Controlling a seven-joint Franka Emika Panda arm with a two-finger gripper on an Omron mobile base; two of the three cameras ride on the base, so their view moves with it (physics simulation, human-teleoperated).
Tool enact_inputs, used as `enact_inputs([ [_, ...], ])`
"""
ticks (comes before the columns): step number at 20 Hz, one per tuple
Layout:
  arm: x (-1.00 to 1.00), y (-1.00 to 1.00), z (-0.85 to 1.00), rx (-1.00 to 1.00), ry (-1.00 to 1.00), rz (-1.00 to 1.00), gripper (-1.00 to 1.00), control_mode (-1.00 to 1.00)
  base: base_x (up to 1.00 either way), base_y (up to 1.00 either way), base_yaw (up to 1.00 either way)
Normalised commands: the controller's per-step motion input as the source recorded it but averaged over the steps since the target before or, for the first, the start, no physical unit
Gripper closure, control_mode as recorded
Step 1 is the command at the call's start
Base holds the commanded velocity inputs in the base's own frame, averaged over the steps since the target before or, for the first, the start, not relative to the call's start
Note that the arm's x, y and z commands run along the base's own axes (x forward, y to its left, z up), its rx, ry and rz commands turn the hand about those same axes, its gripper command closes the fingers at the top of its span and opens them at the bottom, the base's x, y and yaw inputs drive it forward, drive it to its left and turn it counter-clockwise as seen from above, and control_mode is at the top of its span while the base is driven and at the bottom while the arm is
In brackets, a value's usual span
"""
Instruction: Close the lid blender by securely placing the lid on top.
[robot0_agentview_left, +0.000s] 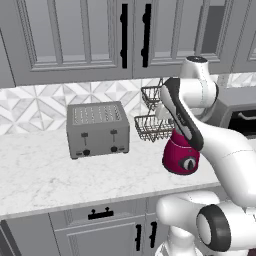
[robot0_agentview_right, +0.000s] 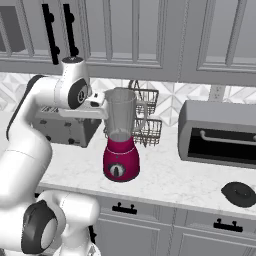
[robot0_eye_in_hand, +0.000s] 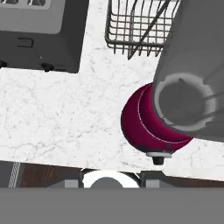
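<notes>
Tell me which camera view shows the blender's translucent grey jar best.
The right base view: the translucent grey tapered jar stands whole there, open rim to magenta base, handle at its side. In the left base view the white arm covers it, leaving the base visible. The hand view looks down into the jar, cropped at the edge.

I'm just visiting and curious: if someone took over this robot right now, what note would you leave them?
Gripper: open, holding nothing, up beside the open rim of the blender.
Lid: lying on the counter far to the blender's right, in front of the microwave.
Blender: stands on the counter between the toaster and the microwave, jar open.
Done: nothing yet.
Left: reach the lid, grasp it, carry it over, seat it on the jar.
</notes>
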Motion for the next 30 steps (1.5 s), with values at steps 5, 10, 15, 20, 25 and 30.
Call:
enact_inputs([
  [5, -0.18, -0.14, 0.00, 0.00, -0.01, -0.01, -1.00, -1.00, 0.00, 0.00, 0.00],
  [10, -0.53, -0.43, 0.00, 0.00, -0.11, -0.15, -1.00, -1.00, 0.00, 0.00, 0.00],
  [15, -0.30, -0.61, 0.00, 0.01, -0.01, -0.24, -1.00, -1.00, 0.00, 0.00, 0.00],
  [20, -0.17, -0.61, 0.00, 0.01, 0.00, -0.35, -1.00, -1.00, 0.00, 0.00, 0.00],
  [25, -0.08, -0.91, 0.00, 0.04, 0.00, -0.30, -1.00, -1.00, 0.00, 0.00, 0.00],
  [30, -0.06, -0.95, -0.22, 0.00, 0.00, -0.19, -1.00, -1.00, 0.00, 0.00, 0.00],
])
